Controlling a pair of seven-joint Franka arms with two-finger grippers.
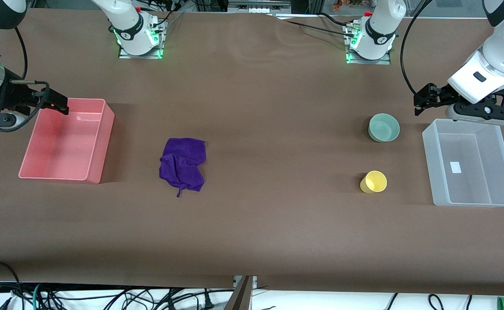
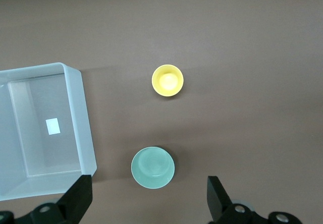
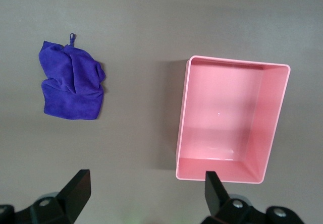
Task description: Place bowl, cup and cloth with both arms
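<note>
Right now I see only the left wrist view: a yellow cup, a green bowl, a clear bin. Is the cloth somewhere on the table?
Observer: Yes. The purple cloth lies crumpled toward the right arm's end of the table, beside a pink bin.
Operator: Is something inside the pink bin?
Observer: No, nothing is in it.
Operator: Where is the right gripper?
Observer: The right gripper hangs open over that bin's edge, holding nothing.
</note>
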